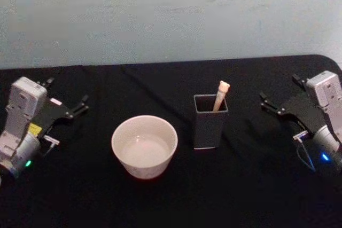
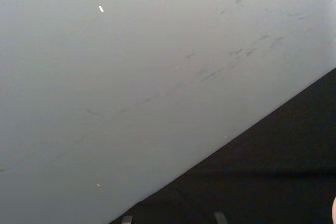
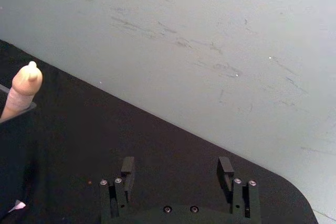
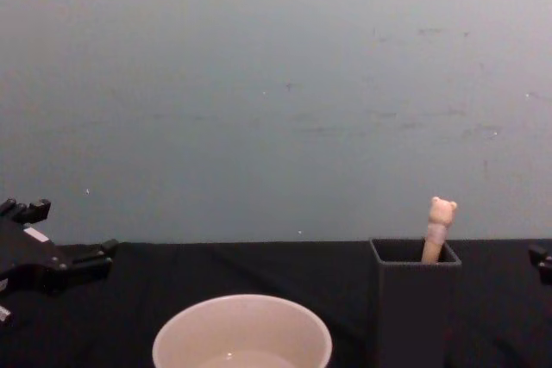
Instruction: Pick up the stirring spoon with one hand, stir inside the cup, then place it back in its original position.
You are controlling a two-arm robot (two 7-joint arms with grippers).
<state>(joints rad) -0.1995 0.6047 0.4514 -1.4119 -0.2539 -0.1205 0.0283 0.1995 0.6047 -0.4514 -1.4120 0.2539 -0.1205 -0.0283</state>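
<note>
fingers (image 3: 127,167) of left gripper (image 1: 67,91) and right gripper (image 3: 176,169) spread wide over black cloth (image 1: 171,201). the stirring spoon (image 1: 220,94) stands in the dark holder (image 1: 209,126) (bear head up) beside the cup (image 1: 144,145), grey wall (image 1: 171,14) behind.

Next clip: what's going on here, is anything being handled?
Nothing is being handled at this moment. The stirring spoon stands bear-head up in the dark square holder, just right of the cream cup on the black table. The left claw rests open at the table's left side and the right claw open at its right side, both well apart from the spoon and the cup. The pick-up has not yet been made.
</note>
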